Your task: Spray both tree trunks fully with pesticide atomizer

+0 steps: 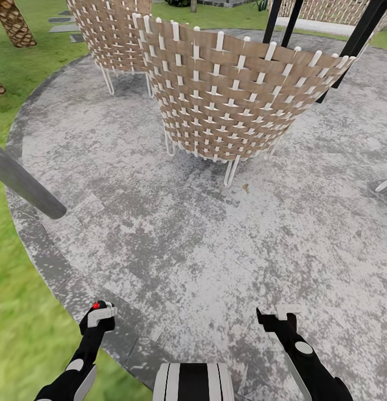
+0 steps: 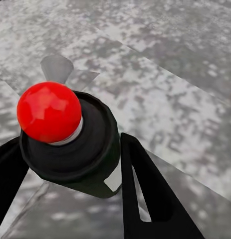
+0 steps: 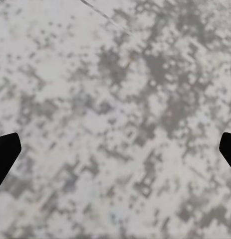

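Note:
My left gripper is low at the paved patch's near left edge, shut on the pesticide atomizer. In the left wrist view the atomizer is a black round body topped by a red ball, clamped between the two black fingers of my left gripper. My right gripper hovers over the paving at the near right, open. In the right wrist view the right gripper has its tips far apart with only mottled paving between them. The two trees' trunks are in view.
A round grey paved patch spreads ahead, with lawn on its left. Two woven wicker chairs on thin white legs stand ahead. A grey pole slants in from the left. Criss-cross palm trunks stand far left, and black posts far right.

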You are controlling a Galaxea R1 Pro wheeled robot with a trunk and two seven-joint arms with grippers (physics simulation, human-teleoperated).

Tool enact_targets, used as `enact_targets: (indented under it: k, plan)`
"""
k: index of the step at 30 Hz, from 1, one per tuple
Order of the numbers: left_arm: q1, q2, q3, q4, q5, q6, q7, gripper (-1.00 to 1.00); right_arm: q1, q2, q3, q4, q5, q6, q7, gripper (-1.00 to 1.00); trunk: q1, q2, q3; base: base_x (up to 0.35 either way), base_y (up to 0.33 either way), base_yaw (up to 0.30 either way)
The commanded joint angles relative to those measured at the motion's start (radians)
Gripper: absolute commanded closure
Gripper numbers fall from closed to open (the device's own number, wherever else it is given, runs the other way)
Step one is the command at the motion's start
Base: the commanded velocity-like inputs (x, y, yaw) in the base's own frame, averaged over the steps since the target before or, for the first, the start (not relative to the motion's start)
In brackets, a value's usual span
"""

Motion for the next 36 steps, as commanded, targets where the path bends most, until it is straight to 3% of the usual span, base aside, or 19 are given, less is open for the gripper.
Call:
enact_targets:
  k: [1,4,10,14,18,29,30,36]
  plan:
    - [0.000,0.000,-0.002,0.000,0.008,-0.003,0.000,1.00,0.000,0.000,0.000,0.000,0.000,-0.002,0.000,-1.00,0.000,0.000,-0.001,0.000,0.000,0.000]
    - [0.000,0.001,-0.002,0.000,0.008,-0.002,0.000,1.00,-0.001,0.000,0.000,0.001,0.000,-0.002,0.000,-1.00,0.000,0.000,-0.001,0.000,0.000,0.000]
    - [0.000,0.000,-0.003,0.000,0.007,-0.001,0.000,1.00,0.000,0.000,0.000,0.001,0.000,-0.002,0.000,-1.00,-0.003,0.001,0.023,0.000,0.000,0.000]
    - [0.023,0.009,0.023,0.024,0.023,0.001,-0.003,1.00,-0.002,0.018,-0.001,0.019,0.001,-0.025,0.003,-1.00,-0.003,0.001,0.023,0.000,0.000,0.000]
    - [0.045,-0.004,0.008,0.032,0.011,0.009,-0.002,1.00,-0.011,0.020,-0.008,-0.004,-0.003,-0.025,0.003,-1.00,-0.003,0.001,0.023,0.000,0.000,0.000]
    - [0.053,-0.002,-0.004,0.020,0.016,0.018,-0.002,1.00,-0.012,0.007,-0.007,-0.066,0.000,0.011,0.005,-1.00,-0.003,0.001,0.030,0.000,0.000,0.000]
    - [0.053,-0.002,-0.017,0.069,-0.004,0.018,-0.003,1.00,-0.012,0.006,-0.007,-0.150,0.000,0.011,0.005,-1.00,-0.003,0.001,0.031,0.000,0.000,0.000]
    - [0.053,-0.003,-0.018,0.069,-0.003,0.019,-0.003,1.00,-0.012,0.006,-0.007,-0.148,0.000,0.011,0.004,-1.00,-0.003,0.001,0.041,0.000,0.000,0.000]
